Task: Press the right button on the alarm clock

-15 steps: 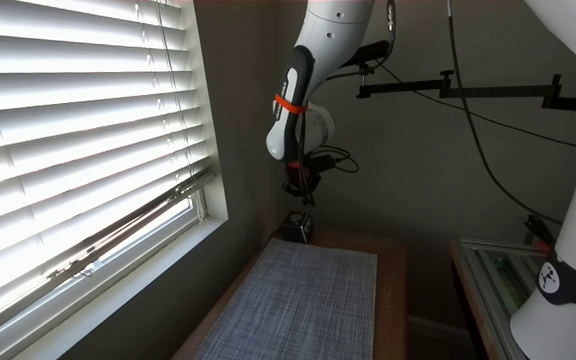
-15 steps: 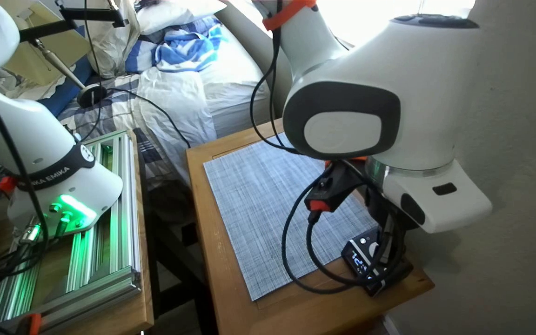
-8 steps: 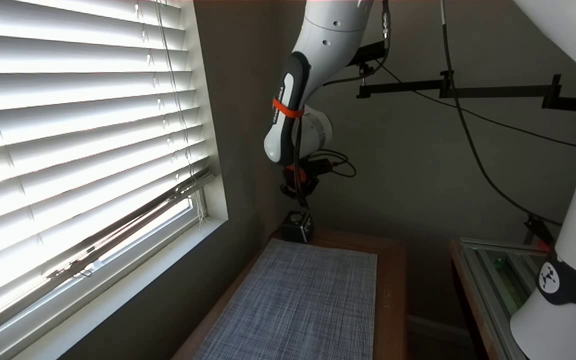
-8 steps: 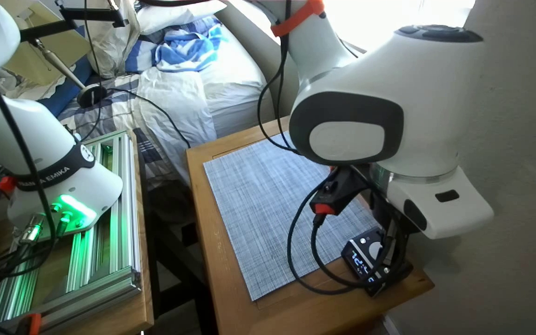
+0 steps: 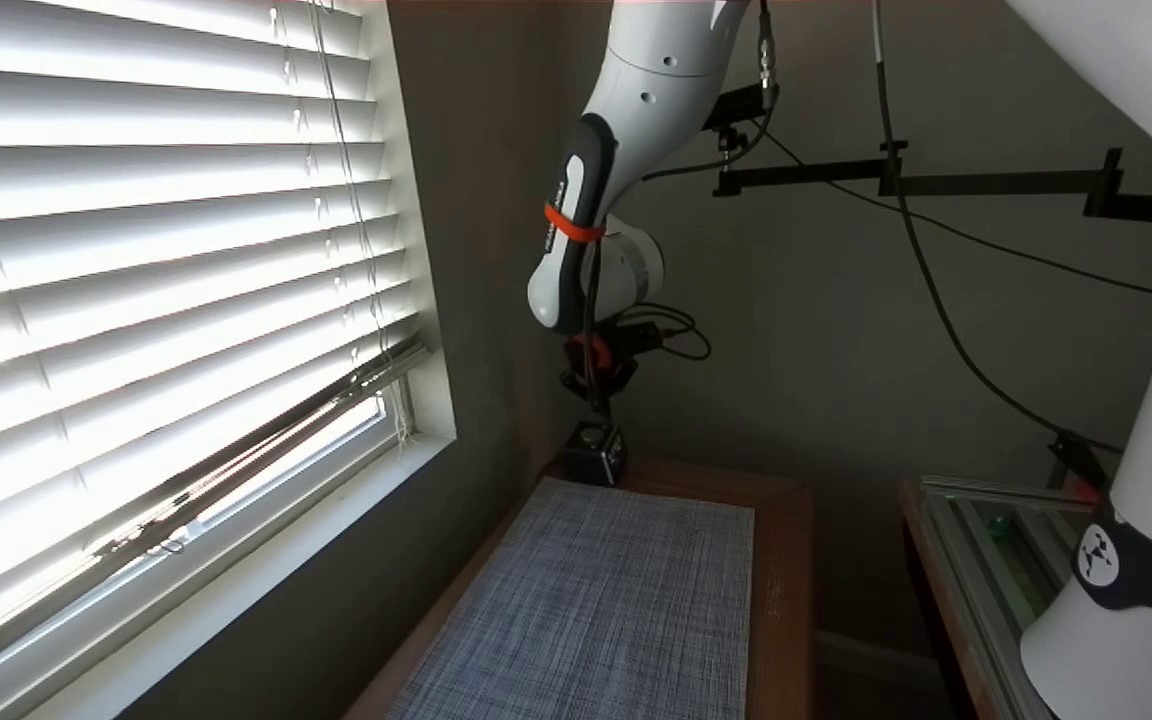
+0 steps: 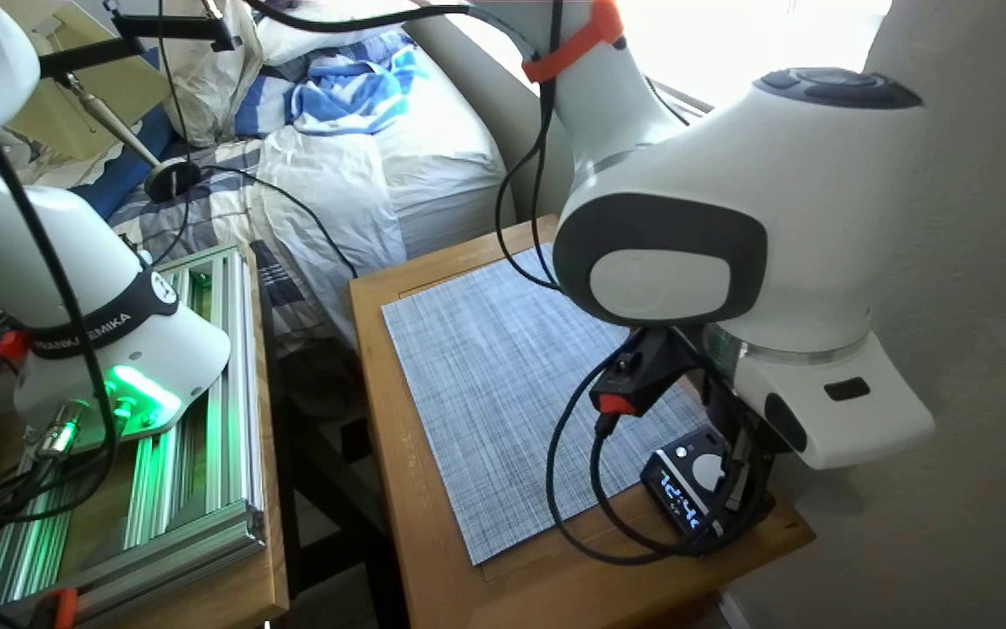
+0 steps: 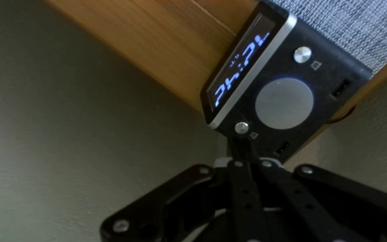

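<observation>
Wrist view: the clock [image 7: 277, 84], upper right of the frame, is likely stiff, light and prone to slide; no grasp needed, just press straight down on the lower button [image 7: 241, 128]. It looks black, boxy, its screen [image 7: 240, 67] lit. The tool [image 7: 243, 144], closed on nothing, ends just below that button. In an exterior view the clock sits lower right on the bench [image 6: 573, 590]; in an exterior view, below centre beside the mat [image 5: 616, 600].

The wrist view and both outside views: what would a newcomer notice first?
Probably the large white jointed robot arm, arched over the brown wooden table in both exterior views. Next, bright white slatted window blinds fill an exterior view's left side. In the wrist view, a glowing bluish display stands out on the black, boxy alarm clock.
</observation>
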`<state>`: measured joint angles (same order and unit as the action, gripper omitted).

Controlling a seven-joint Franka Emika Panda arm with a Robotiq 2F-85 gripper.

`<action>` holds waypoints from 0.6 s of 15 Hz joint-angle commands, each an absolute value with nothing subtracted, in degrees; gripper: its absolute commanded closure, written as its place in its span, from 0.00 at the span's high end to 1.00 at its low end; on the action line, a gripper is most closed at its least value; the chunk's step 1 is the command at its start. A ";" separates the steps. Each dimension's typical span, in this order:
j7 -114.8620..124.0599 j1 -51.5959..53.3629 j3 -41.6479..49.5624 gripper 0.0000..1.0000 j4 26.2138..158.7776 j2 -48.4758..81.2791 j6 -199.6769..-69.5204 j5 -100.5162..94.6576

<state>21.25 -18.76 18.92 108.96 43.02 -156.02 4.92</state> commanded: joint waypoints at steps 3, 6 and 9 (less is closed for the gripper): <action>19.22 -20.22 17.72 0.00 106.59 45.24 -156.64 7.65; 19.24 -20.39 17.49 0.00 106.46 45.53 -156.53 8.13; 19.30 -20.55 17.27 0.00 106.27 45.82 -156.43 8.69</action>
